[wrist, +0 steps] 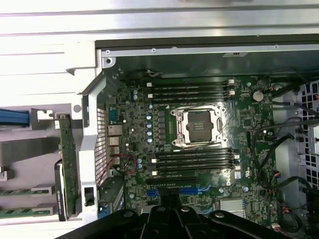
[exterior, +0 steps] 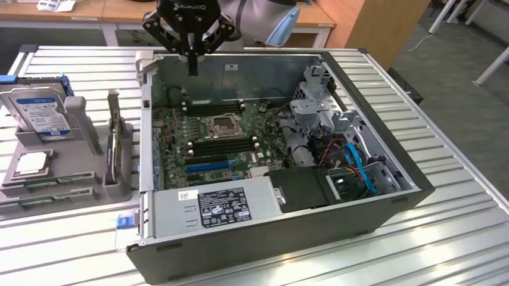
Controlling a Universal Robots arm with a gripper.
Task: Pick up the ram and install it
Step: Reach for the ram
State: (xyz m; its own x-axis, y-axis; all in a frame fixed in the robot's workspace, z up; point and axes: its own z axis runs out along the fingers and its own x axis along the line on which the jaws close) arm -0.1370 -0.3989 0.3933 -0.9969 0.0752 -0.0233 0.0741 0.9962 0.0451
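Two green ram sticks (exterior: 49, 181) lie flat in the front slots of a grey holder (exterior: 80, 158) at the exterior view's left, outside the case; the wrist view shows them as green strips (wrist: 22, 191). My gripper (exterior: 192, 64) hangs above the rear part of the open computer case (exterior: 374, 208), fingers shut together with nothing between them. In the wrist view the gripper (wrist: 169, 205) looks down on the motherboard (wrist: 239, 149). Black memory slots (wrist: 192, 91) run on both sides of the CPU socket (wrist: 198, 127).
On the grey holder stand a silver hard drive (exterior: 40, 113) with a blue-white label and an upright dark expansion card (exterior: 117, 143); a CPU (exterior: 32, 162) lies flat. Inside the case are the power supply (exterior: 219, 205), a drive cage (exterior: 318, 110) and blue and black cables (exterior: 358, 167).
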